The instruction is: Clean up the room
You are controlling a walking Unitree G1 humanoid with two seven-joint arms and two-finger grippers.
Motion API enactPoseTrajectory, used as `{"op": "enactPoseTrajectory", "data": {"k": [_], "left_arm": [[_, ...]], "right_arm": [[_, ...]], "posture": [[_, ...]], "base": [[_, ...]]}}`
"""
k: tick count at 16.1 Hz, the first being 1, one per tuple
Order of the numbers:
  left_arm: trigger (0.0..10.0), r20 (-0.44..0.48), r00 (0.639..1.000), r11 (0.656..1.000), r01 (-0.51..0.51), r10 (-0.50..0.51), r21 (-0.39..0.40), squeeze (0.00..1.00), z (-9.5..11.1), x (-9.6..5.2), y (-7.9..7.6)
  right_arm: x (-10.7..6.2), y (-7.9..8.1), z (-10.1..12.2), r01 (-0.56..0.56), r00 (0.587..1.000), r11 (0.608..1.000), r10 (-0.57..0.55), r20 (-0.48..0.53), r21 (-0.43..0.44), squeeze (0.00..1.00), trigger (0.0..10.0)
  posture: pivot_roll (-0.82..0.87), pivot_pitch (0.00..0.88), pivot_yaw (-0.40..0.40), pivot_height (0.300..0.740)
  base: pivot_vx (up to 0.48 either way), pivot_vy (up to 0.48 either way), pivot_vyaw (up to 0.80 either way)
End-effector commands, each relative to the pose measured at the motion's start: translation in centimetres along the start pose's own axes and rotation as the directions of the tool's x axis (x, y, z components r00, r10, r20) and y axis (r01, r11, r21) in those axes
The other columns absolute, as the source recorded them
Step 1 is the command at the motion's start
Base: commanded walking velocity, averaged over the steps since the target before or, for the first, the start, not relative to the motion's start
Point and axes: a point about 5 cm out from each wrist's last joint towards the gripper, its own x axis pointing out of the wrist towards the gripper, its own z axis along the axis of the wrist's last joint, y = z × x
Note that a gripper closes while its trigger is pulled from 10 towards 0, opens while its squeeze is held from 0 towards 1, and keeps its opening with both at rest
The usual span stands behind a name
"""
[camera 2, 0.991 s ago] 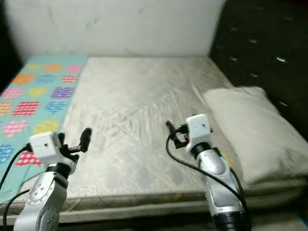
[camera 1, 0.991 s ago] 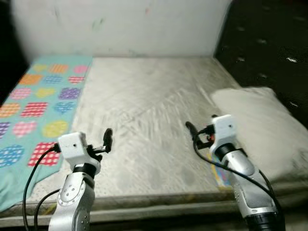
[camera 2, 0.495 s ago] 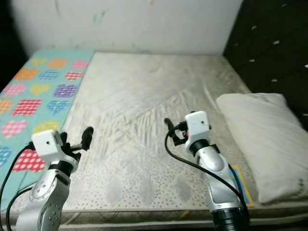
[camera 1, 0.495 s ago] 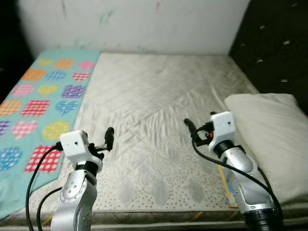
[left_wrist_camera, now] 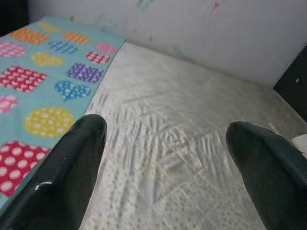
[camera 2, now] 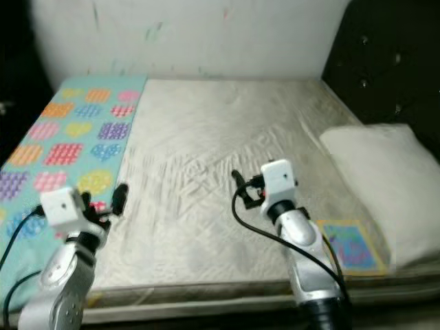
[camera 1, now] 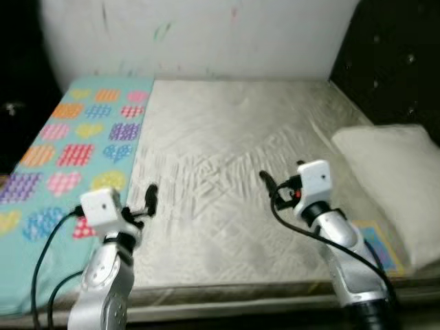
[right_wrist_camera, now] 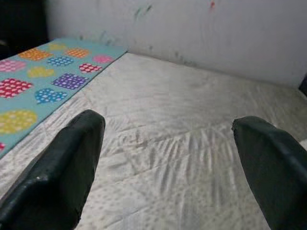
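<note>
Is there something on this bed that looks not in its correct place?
Yes. A small colourful flat book lies near the bed's front edge, beside the pillow. The patterned blanket covers only the left side of the mattress.

The bed (camera 1: 227,172) lies in front of the robot, with a wall (camera 1: 206,34) behind it; a blanket (camera 1: 62,158) lies on the bed's left side; a pillow (camera 1: 392,165) lies on the right side (by the headboard (camera 1: 392,62)); a flat mat (camera 2: 347,244) lies beside the pillow, near the front edge.
</note>
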Motion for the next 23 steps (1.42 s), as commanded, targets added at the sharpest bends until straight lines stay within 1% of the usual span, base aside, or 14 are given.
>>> {"op": "enactPoseTrajectory", "data": {"k": [1,7,10,18,20,23], "left_arm": [[10.0,0.008,1.000,1.000,-0.016,0.016,0.008,0.00,0.33,0.00,0.41],[10.0,0.009,1.000,1.000,-0.011,0.011,0.019,0.00,0.19,-0.07,0.22],[10.0,0.016,1.000,1.000,-0.014,0.014,0.024,0.00,0.36,0.11,0.35],[10.0,0.019,1.000,0.999,-0.020,0.020,0.028,0.00,0.37,-0.03,0.46],[10.0,0.029,0.999,0.999,-0.025,0.023,0.044,0.00,0.46,-0.03,0.53],[10.0,0.045,0.998,0.997,-0.052,0.049,0.062,0.00,0.59,-0.04,0.67]], "right_arm": [[0.43,0.34,0.97,-0.017,0.999,1.000,0.018,0.033,-0.011,0.00,10.0],[0.49,0.37,0.82,-0.028,0.999,1.000,0.028,0.024,-0.015,0.00,10.0],[0.55,0.52,0.81,-0.041,0.999,0.999,0.042,0.023,-0.021,0.00,10.0],[0.42,0.94,0.68,-0.062,0.998,0.998,0.063,0.019,-0.033,0.00,10.0],[0.45,1.05,0.69,-0.070,0.997,0.997,0.070,0.018,-0.037,0.00,10.0],[0.44,1.20,0.73,-0.084,0.996,0.996,0.084,0.020,-0.044,0.00,10.0]], "posture": [[-0.12,0.005,-0.036,0.740],[-0.12,0.000,-0.037,0.740],[-0.12,0.000,-0.037,0.740],[-0.12,0.008,-0.038,0.740],[-0.12,0.009,-0.039,0.740],[-0.12,0.011,-0.039,0.740]], "base": [[0.000,0.480,0.00],[0.000,0.475,0.00],[0.000,0.472,0.00],[0.000,0.472,0.00],[0.000,0.471,0.00],[0.000,0.092,0.00]]}}
